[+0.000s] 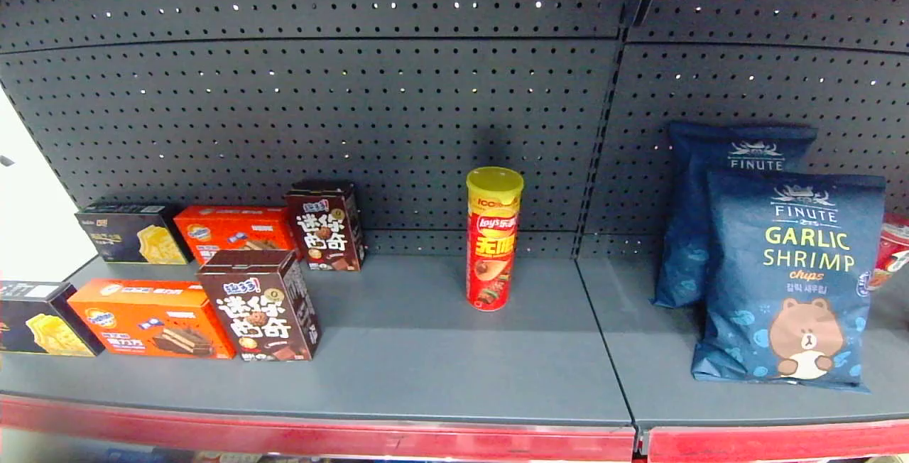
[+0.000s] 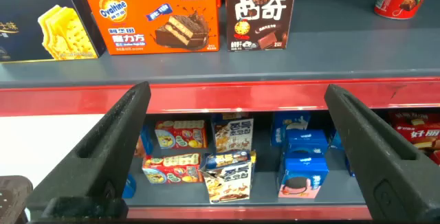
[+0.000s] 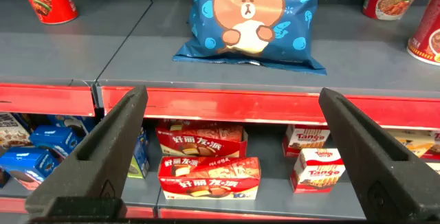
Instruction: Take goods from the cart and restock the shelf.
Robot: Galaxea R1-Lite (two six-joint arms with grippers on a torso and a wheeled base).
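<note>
While left claw (image 2: 237, 92), right claw (image 3: 232, 95) gape empty, shelf (image 1: 426, 349) stands just beyond both.

Right claw (image 3: 234, 95) spread wide before the shelf (image 3: 103, 52) — blue chip bag (image 3: 251, 18) (bear print) standing on it.

- Shelf (image 1: 426, 349): evenly lit for you.
- Can (image 1: 493, 239): throws a soft shadow on the back panel (image 1: 284, 115).
- Back panel: light pinpoints through its holes; your head view bows its lines.
- White patch (image 1: 28, 207), left edge: blown out.
- Lower shelf (image 2: 227, 191): dimmer.
</note>
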